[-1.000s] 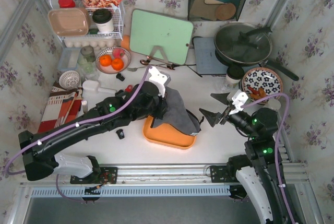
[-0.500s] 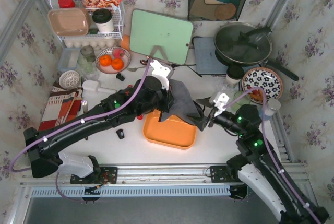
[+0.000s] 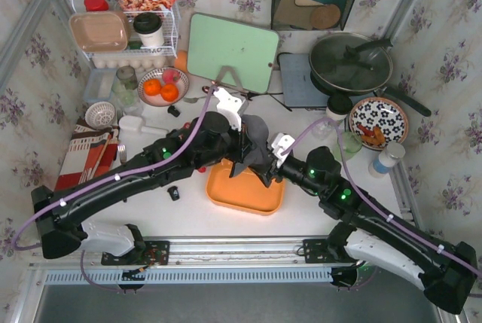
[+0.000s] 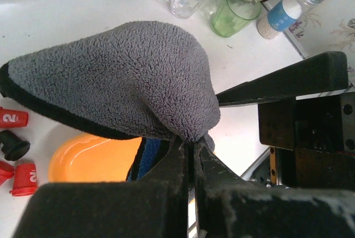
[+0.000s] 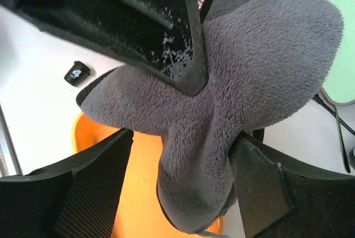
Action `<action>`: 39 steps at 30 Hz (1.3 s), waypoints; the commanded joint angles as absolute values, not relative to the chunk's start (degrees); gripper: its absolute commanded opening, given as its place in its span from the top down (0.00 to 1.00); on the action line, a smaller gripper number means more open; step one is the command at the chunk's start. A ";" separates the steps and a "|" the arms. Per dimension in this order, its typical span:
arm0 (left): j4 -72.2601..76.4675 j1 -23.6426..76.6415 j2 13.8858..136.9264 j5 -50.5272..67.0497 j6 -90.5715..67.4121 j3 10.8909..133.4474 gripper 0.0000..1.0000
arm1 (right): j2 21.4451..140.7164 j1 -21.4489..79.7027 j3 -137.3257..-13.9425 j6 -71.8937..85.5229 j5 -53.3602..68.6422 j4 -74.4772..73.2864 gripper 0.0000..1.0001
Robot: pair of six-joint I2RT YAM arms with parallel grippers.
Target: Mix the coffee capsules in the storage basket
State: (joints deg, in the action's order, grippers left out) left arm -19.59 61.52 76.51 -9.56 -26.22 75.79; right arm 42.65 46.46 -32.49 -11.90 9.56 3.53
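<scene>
The left claw [image 4: 191, 145] is pinched tight on a bunched fold of a grey fleece cloth [image 4: 116, 77], and the cloth hangs directly above the storage basket [image 3: 242, 193]. The right claw [image 5: 180, 180] stands wide over the basket, one finger on each side of the cloth's hanging lower part and close against it, gripping nothing. The basket sits on the white worktop [image 3: 188, 217], and the part of its floor that shows is plain orange. Some coffee capsules [image 4: 12, 132], both red and black, lie on the worktop just outside the basket. In the top view a black one [image 3: 174, 193] lies to the basket's left.
</scene>
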 commanded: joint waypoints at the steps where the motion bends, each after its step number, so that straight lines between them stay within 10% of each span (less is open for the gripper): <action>1: -15.12 61.55 75.37 -7.86 -28.23 74.22 1.00 | 44.65 49.83 -33.56 -11.78 1.39 8.77 0.27; 4: -14.45 61.52 74.20 -8.09 -28.65 72.57 1.00 | 45.93 51.72 -33.74 -11.04 0.03 9.50 0.39; 10: -15.38 61.46 70.80 -11.16 -28.49 69.81 1.00 | 46.13 52.48 -34.85 -7.67 0.22 6.54 1.00; 14: -17.22 61.28 67.49 -13.63 -28.04 68.31 0.93 | 45.25 52.53 -36.09 -3.85 -1.91 1.52 1.00; 17: -19.84 61.05 64.46 -15.50 -26.48 67.78 0.55 | 45.33 52.53 -38.46 1.76 -8.07 -4.80 1.00; 20: -23.33 61.01 60.93 -17.67 -24.45 67.21 0.39 | 45.38 52.46 -41.24 10.59 -17.37 -12.36 1.00; 39: -43.25 61.01 38.94 -28.19 -16.13 63.97 0.36 | 19.11 52.47 -46.66 47.08 -53.29 -49.81 1.00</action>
